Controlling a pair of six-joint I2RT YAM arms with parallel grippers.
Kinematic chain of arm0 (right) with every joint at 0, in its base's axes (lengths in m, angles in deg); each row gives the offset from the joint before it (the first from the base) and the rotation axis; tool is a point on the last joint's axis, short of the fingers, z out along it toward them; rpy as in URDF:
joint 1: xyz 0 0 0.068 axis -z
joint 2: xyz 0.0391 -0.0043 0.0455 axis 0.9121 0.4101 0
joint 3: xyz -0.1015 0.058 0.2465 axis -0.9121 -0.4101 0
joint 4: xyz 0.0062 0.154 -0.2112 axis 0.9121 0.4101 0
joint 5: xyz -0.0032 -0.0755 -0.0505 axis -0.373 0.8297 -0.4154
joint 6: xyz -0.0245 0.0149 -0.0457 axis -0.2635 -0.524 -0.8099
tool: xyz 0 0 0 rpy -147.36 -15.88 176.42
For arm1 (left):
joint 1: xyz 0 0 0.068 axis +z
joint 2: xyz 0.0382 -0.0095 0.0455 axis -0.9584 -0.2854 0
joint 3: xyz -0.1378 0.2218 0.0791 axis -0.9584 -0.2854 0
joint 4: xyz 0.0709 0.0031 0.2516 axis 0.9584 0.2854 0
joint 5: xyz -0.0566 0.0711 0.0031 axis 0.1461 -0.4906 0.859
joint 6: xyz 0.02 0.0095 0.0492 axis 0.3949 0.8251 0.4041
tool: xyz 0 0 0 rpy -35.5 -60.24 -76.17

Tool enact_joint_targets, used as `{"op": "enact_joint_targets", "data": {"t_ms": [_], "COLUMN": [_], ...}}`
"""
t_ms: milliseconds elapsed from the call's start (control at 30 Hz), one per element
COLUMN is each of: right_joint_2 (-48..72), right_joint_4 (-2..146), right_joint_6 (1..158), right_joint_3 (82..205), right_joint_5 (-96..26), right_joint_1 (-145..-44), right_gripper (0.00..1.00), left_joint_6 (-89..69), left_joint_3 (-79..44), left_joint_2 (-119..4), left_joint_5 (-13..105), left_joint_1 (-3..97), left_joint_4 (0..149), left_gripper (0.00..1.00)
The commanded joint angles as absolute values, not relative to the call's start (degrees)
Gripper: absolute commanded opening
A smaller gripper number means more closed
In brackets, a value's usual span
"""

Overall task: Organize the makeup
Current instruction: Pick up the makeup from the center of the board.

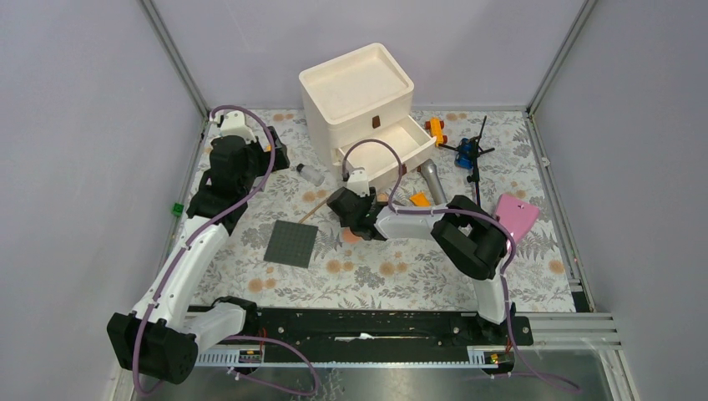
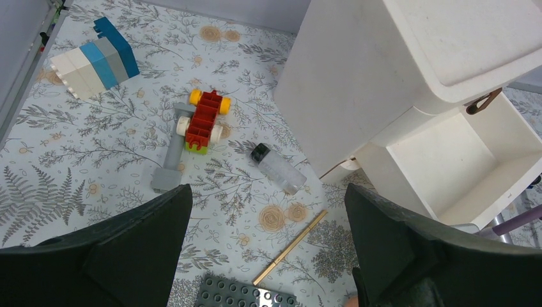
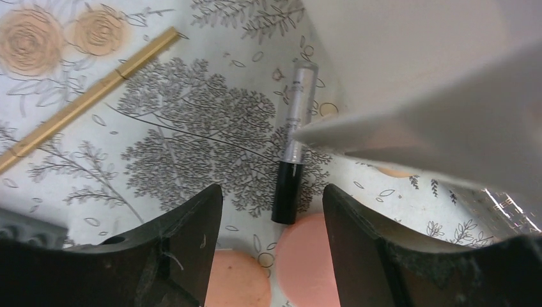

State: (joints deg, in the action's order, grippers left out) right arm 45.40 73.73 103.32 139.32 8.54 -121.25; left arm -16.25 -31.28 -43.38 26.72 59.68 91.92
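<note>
Drawer (image 2: 460, 173) open, looks bare — nothing stowed; clear bottle (image 2: 278, 169), gold brush (image 2: 291, 246), silver-black tube (image 3: 293, 144), salmon discs (image 3: 307, 256) loose near drawer; L gripper (image 2: 267, 192) spread; R gripper (image 3: 271, 198) spread — over tube.

Left hand (image 2: 267, 195) hovers, fingers spread; right hand (image 3: 271, 192) is down at the table, fingers open.

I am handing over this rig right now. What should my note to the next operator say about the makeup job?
Left gripper: open, empty, pointing toward the black-capped clear bottle.
Right gripper: open, empty, over a black-and-silver stick and salmon-pink discs.
Drawer: open, its visible part empty.
Also on the table: thin gold stick, silver-grey tube, orange tube.
Done: nothing in the drawer yet.
Left: all the makeup is to be put away.
</note>
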Motion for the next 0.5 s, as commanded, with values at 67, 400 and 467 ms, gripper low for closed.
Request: {"op": "enact_joint_targets", "data": {"t_ms": [67, 400, 467], "right_joint_2": [44.9, 46.7, 47.0], "right_joint_4": [68.3, 65.9, 65.8], "right_joint_6": [105.3, 103.5, 103.4], "right_joint_3": [136.6, 136.4, 136.4], "right_joint_5": [7.8, 7.3, 7.1], "right_joint_1": [-120.0, -119.3, -119.1], "right_gripper": [0.65, 0.61, 0.60], "left_joint_6": [-16.2, -16.1, -16.1], "left_joint_3": [-31.2, -31.1, -31.1], "left_joint_2": [-43.0, -43.2, -43.2], "left_joint_5": [27.4, 27.4, 27.5], "left_joint_1": [60.1, 60.1, 60.1], "left_joint_4": [89.6, 89.6, 89.6], "left_gripper": [0.99, 0.99, 0.99]}}
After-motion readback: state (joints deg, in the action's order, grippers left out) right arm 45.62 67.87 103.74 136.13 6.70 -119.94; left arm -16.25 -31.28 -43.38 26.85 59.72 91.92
